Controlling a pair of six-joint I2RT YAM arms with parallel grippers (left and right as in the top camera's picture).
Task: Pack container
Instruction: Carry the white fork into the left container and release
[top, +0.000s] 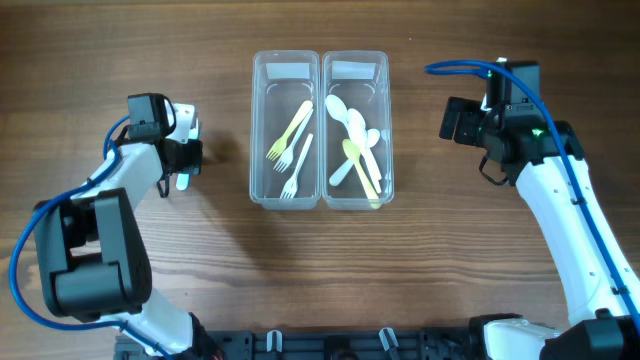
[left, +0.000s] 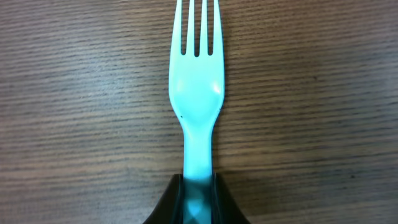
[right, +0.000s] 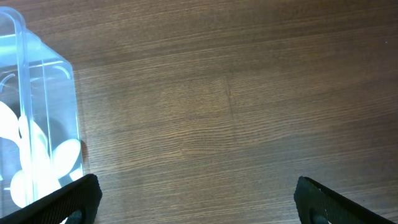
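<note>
Your left jaws clamp the pale turquoise plastic fork (left: 196, 93) by its handle, tines running straight ahead. The clear plastic fork bin (top: 257, 120) sits on the desk at 3 o'clock, and your right jaws gape wide, empty.

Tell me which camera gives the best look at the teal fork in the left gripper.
Left wrist: the teal fork fills the frame, tines clear, its handle pinched in the left gripper. Overhead shows only a pale sliver below that gripper. Right wrist does not show it.
</note>
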